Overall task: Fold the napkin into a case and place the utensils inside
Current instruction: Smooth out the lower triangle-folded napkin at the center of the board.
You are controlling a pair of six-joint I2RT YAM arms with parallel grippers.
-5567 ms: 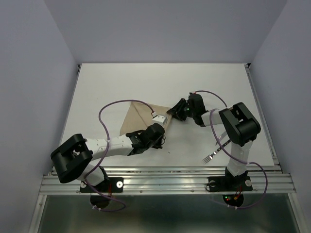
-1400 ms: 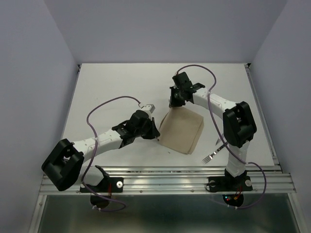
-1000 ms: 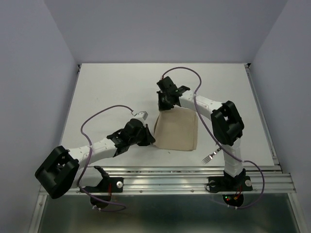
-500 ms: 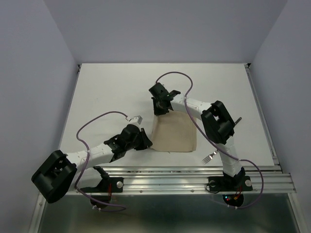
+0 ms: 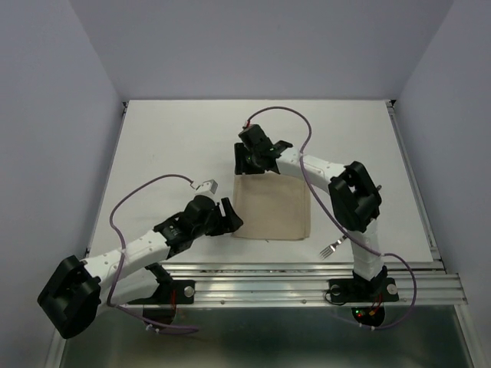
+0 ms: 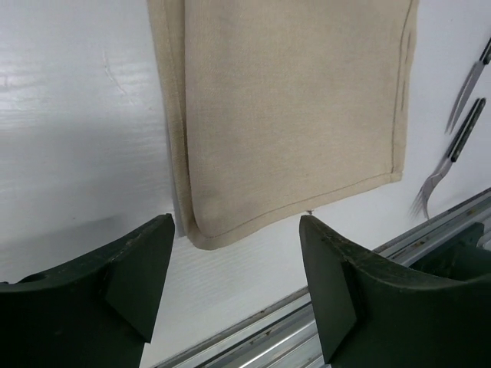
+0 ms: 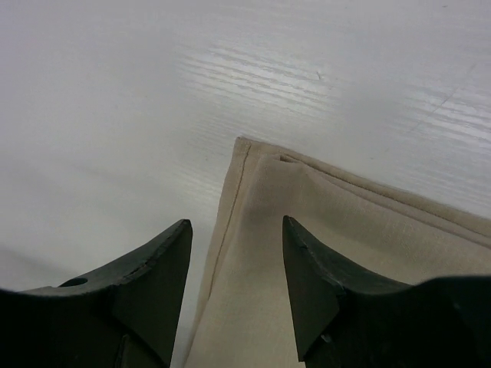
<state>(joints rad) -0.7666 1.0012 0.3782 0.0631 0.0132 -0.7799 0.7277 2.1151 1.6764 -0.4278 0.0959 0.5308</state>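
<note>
The napkin (image 5: 272, 208) is seen folded into a flat rectangle of at least two layers, squared to the table (image 5: 169, 146). In the left wrist view its left edge shows a lower layer jutting just past the upper one, and a stitched hem is traced down its right edge. The napkin's near edge lies close to the metal rail (image 5: 261, 268), with only a thin strip of bare table between. Wide bare table is noted left of the napkin and beyond its far edge. Right of the napkin, apart from it, the fork (image 6: 445, 161) and the knife (image 6: 468, 83) are laid, with the right arm's upright links alongside, so room there is tighter. The left gripper (image 5: 228, 217) is held at the napkin's near left corner, jaws spread wide, nothing grasped; the cloth corner is seen lying free on the table between the fingers. The right gripper (image 5: 244, 161) is placed over the napkin's far left corner, jaws parted and released, the cloth flat beneath. Against the frame of half a second ago, both claws have been opened and drawn slightly off those same corners. Since the earliest frame, the napkin has been changed from a slanted four-sided shape to this rectangle.
</note>
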